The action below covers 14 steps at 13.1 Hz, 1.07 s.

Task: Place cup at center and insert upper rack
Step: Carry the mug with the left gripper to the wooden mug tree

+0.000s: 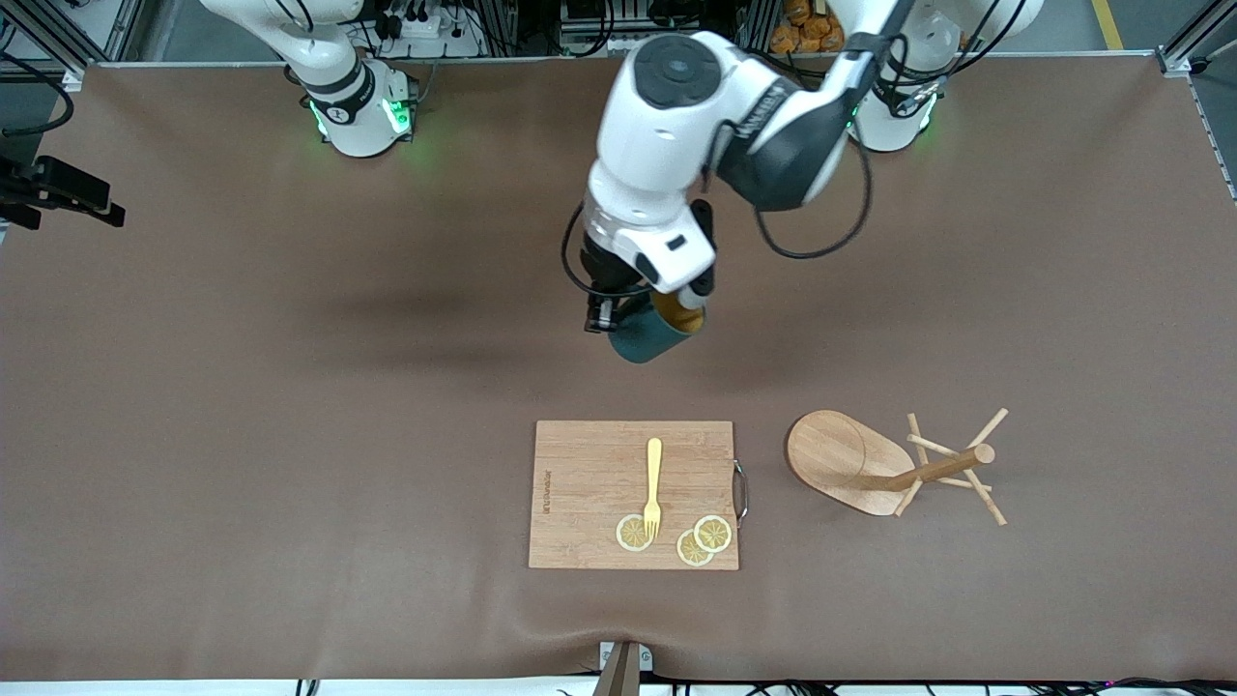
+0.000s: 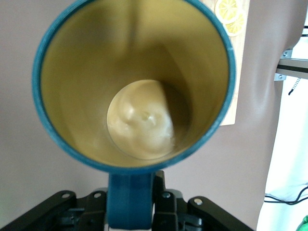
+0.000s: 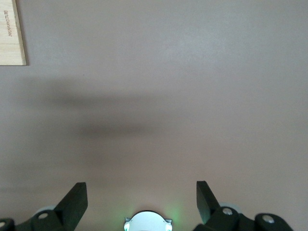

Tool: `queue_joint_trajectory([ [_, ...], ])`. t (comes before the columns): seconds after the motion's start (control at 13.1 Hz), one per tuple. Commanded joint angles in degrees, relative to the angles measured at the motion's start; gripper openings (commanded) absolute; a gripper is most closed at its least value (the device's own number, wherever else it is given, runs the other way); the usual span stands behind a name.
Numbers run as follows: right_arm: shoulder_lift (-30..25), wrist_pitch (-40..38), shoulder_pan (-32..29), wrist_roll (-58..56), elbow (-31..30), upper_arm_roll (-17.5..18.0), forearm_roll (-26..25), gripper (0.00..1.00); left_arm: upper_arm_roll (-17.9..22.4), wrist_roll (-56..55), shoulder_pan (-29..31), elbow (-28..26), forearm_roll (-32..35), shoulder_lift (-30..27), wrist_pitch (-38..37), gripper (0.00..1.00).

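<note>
The dark teal cup point(image 1: 649, 338) with a tan-yellow inside hangs tilted over the bare brown mat at the table's middle. My left gripper point(image 1: 618, 317) is shut on its handle. In the left wrist view the cup point(image 2: 134, 86) fills the frame, with the handle point(image 2: 131, 202) clamped between the black fingers point(image 2: 166, 204). The wooden mug tree point(image 1: 846, 462) stands upright beside the cutting board, toward the left arm's end. My right gripper point(image 3: 142, 192) is open and empty, waiting above bare mat.
A rectangular wooden cutting board point(image 1: 589, 474) lies near the front edge, with a yellow fork point(image 1: 653, 483) and three lemon slices point(image 1: 704, 538) on it. Its corner shows in the right wrist view point(image 3: 12, 33). The brown mat point(image 1: 290, 387) covers the table.
</note>
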Motion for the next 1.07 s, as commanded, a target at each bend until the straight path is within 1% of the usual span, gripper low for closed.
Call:
queue_joint_trajectory([
  [0.0, 0.2, -1.1, -0.6, 0.5, 0.5, 0.5, 0.9, 1.0, -0.5, 4.6, 4.2, -1.7, -6.5, -3.6, -2.2, 0.0],
  [0.15, 0.3, -1.1, -0.9, 0.3, 0.5, 0.5, 0.9, 1.0, -0.5, 6.0, 7.7, -1.7, -12.0, -4.9, -2.4, 0.0],
  [0.23, 0.3, -1.1, -0.9, 0.3, 0.5, 0.5, 0.9, 1.0, -0.5, 8.2, 9.6, -1.7, -16.0, -5.3, -2.6, 0.0],
  [0.38, 0.3, -1.1, -1.0, 0.1, 0.7, 0.5, 0.9, 1.0, -0.5, 11.6, 13.2, -1.7, -22.6, -5.7, -5.3, 0.0],
  [0.53, 0.3, -1.1, -1.0, 0.2, 0.7, 0.5, 0.9, 1.0, -0.6, 14.2, 16.4, -1.7, -27.6, -5.7, -7.5, 0.0],
  [0.69, 0.5, -1.1, -1.1, 0.0, 0.7, 0.5, 0.9, 1.0, -0.5, 15.9, 18.5, -1.7, -30.2, -5.7, -8.6, 0.0],
  [0.92, 0.5, -1.1, -0.9, 0.2, 0.7, 0.5, 0.9, 1.0, -0.5, 21.0, 23.0, -1.7, -37.5, -5.4, -12.0, 0.0],
  [0.99, 0.5, -1.1, -0.9, 0.2, 0.7, 0.5, 0.9, 1.0, -0.5, 22.6, 24.4, -1.7, -39.0, -5.3, -13.1, 0.0],
])
